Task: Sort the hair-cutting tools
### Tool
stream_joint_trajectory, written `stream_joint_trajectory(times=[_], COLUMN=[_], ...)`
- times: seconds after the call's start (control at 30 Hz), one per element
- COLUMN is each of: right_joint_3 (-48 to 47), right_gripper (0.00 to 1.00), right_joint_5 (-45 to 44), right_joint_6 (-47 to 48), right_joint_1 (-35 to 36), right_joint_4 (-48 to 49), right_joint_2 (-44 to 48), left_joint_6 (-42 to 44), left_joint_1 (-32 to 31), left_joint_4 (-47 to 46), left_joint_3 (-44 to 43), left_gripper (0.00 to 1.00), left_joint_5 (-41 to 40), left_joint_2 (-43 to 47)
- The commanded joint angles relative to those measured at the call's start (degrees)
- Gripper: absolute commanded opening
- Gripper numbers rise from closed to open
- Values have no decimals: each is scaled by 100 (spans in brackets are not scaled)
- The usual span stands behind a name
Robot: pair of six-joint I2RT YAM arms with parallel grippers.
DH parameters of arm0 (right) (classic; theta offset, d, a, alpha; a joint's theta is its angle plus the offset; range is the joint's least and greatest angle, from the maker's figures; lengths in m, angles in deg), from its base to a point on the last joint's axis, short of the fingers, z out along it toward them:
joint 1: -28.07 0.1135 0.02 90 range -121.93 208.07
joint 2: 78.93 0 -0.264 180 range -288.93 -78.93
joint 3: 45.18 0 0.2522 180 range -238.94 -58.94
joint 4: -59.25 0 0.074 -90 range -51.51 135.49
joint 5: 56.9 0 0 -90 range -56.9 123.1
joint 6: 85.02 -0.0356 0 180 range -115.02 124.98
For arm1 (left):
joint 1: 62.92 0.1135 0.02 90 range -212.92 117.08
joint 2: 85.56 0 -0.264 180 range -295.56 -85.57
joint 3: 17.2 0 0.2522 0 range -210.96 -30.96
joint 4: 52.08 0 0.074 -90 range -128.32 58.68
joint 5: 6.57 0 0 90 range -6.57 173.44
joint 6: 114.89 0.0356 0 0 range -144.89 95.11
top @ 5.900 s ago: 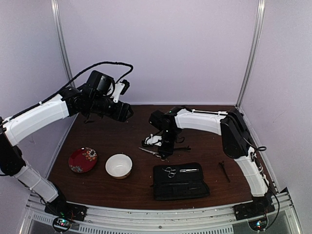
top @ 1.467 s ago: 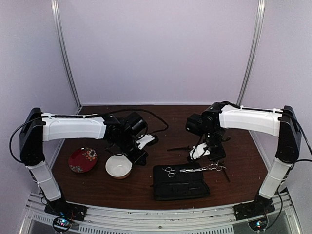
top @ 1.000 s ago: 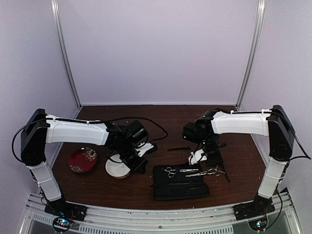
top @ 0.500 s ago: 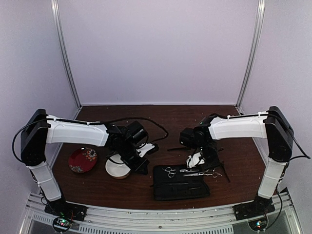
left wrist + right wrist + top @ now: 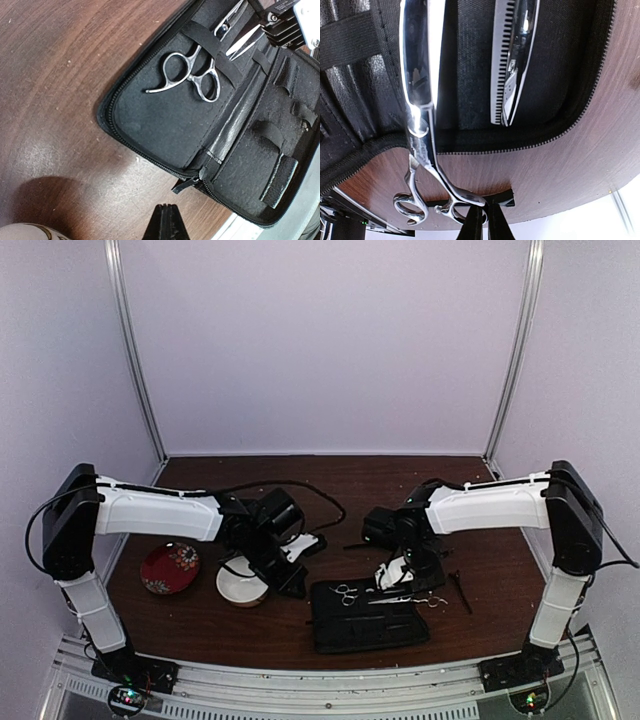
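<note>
Nearest the bases: black pouch (image 5: 365, 628), unzipped and spread flat on the table (image 5: 200, 630). Tucked under an elastic strap in its far half: first scissors (image 5: 192, 75), rings toward the bowl side, toothed blade pointing toward the right arm. Just beside them, laid across the pouch's right edge: second scissors (image 5: 422, 130), blades over the lining, rings out past the zip above bare wood. Pinched at that handle end by the right gripper (image 5: 481, 222), closed tight on the thin metal. Cannot tell whether the tip sits under a strap.

Left of the pouch, hovering over the wood and holding nothing: left gripper (image 5: 166, 222), tips pressed together. Beyond it, a white bowl (image 5: 240, 585). Right of the pouch, on the table: one thin black stick (image 5: 460, 590).

Probably light, stiff and slick, as steel scissors go; liable to pivot or slip in so narrow a pinch. Best taken across the shank just ahead of the rings, never at the blades. Likely to snag when threaded beneath a strap.
</note>
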Motion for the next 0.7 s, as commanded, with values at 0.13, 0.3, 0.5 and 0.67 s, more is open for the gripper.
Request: stream_joint_trajectory(times=[0.13,0.3,0.5,0.67], right_joint_3=[366,142,180,365], right_gripper=[0,0,0,0], right_joint_5=[-47,-91,-286,-447], right_joint_6=[314,249,242,356], right_joint_1=[68,146,281,271], right_joint_4=[464,558,655,649], right_joint_2=[606,343,158,386], left_joint_6=[-97,-89,-98,-102], left_joint_1=[-10,-10,-10,-10], left_joint_4=[-344,-341,-337,-338], left_joint_3=[154,126,213,201], left_gripper=[0,0,0,0], left_joint_5=[163,182,181,181], left_joint_2=[-43,-68,-70,-82])
